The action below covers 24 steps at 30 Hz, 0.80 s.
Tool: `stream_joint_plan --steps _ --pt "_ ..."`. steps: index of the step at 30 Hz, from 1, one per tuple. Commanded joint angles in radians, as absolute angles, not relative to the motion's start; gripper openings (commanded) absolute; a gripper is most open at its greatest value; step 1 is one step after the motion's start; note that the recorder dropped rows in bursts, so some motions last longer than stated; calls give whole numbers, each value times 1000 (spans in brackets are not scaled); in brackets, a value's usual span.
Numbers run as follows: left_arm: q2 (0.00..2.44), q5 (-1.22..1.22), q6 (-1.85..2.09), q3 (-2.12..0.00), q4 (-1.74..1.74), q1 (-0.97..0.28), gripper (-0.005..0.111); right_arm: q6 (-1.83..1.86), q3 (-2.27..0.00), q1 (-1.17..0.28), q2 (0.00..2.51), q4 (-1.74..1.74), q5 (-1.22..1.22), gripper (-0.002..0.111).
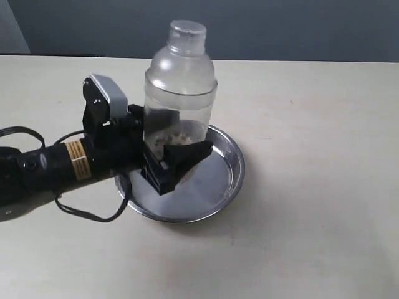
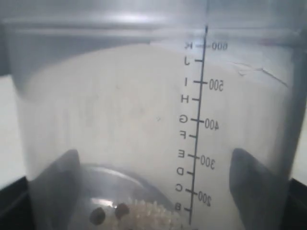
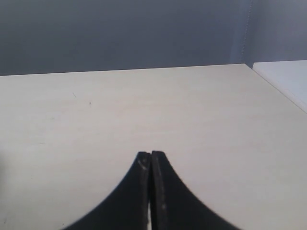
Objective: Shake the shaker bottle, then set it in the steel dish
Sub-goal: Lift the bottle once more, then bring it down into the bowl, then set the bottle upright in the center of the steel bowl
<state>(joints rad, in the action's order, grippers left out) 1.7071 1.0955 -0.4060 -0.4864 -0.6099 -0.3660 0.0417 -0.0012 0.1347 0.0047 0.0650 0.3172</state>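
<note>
The shaker bottle (image 1: 181, 87) stands upright over the far part of the steel dish (image 1: 239, 169); I cannot tell whether its base touches the dish. Brown and white grains (image 1: 181, 136) lie at its bottom. My left gripper (image 1: 187, 138) reaches in from the left and is shut on the bottle's lower body, one finger (image 1: 193, 152) in front and the other behind. In the left wrist view the bottle (image 2: 144, 110) fills the picture, with its printed scale, the grains (image 2: 144, 213), and the left gripper (image 2: 154, 160) with its fingers showing dark on either side. My right gripper (image 3: 151, 155) is shut, empty, over bare table.
The pale table (image 1: 312, 237) spreads around the dish. A black cable (image 1: 81, 213) loops beside the left arm. A dark wall (image 1: 280, 25) runs behind. The right wrist view shows the table's edge (image 3: 276, 81).
</note>
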Motion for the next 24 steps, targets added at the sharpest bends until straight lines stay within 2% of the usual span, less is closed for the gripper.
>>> stream_joint_plan --steps 1,3,7,24 --pt "1717 1105 -258 -550 -555 -362 0 44 0 139 0 66 305 -1" --pt "1814 1221 -178 -550 -468 -362 0 44 0 139 0 66 305 -1" --pt "1979 1221 -102 -573 -378 -362 0 44 0 139 0 66 305 -1" --pt "2199 1221 -289 -775 -282 -360 2 44 0 139 0 66 305 -1"
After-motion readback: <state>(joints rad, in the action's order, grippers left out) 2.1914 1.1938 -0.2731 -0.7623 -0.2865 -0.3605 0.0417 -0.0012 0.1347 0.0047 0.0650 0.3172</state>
